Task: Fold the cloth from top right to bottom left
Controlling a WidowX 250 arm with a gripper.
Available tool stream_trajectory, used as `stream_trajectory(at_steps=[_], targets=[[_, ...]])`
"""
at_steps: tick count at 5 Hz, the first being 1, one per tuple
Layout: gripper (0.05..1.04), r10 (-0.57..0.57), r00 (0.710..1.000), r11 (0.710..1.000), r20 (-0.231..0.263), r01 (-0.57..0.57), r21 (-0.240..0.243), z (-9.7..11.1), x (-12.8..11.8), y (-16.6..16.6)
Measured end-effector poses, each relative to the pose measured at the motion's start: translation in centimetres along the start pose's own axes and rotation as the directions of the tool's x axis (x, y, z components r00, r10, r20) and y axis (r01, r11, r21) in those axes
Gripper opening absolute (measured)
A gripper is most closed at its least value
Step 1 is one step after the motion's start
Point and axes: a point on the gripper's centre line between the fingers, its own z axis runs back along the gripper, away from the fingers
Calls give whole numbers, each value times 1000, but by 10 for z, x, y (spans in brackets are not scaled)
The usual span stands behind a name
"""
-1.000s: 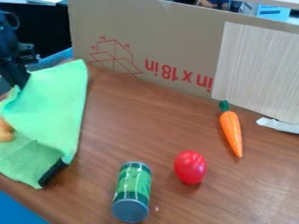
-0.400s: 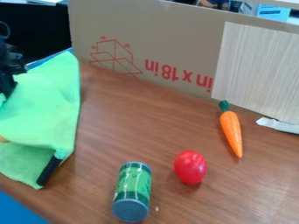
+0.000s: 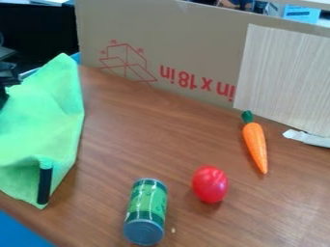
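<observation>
A brown wood-grain table (image 3: 161,140) is spreading across the view, with a tan cardboard panel (image 3: 180,53) standing upright along its back. A bright green fabric cloth (image 3: 38,120) is lying at the left, its far end rising to a rounded peak near the table's back edge. A dark narrow strip (image 3: 44,185) is showing near its bottom corner, below a bend in the fabric. The black robot tool (image 3: 3,96) is sitting at the left edge of the view, beside the cloth's upper left part; most of the cloth is lying to its right and below it. How far open the tool is cannot be told, but it is gripping the fabric. The fold seems to be under way, with the material bunching unevenly. The next move is probably calling for guiding the top right part down toward the bottom left, then laying it flat. A green cylindrical can (image 3: 147,202) is lying well to the cloth's right
</observation>
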Motion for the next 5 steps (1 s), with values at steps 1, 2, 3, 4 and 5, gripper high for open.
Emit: stream_trajectory(at_steps=[1,2,3,4,5], targets=[[54,15,1000,999,6,-16,43,-2,2,10],[54,10,1000,996,-3,-10,89,-11,4,19],[54,2,1000,989,10,-4,146,-12,5,29],[69,24,999,986,-23,-20,164,-17,-7,35],[211,100,993,974,-60,-86,208,-15,-15,42]])
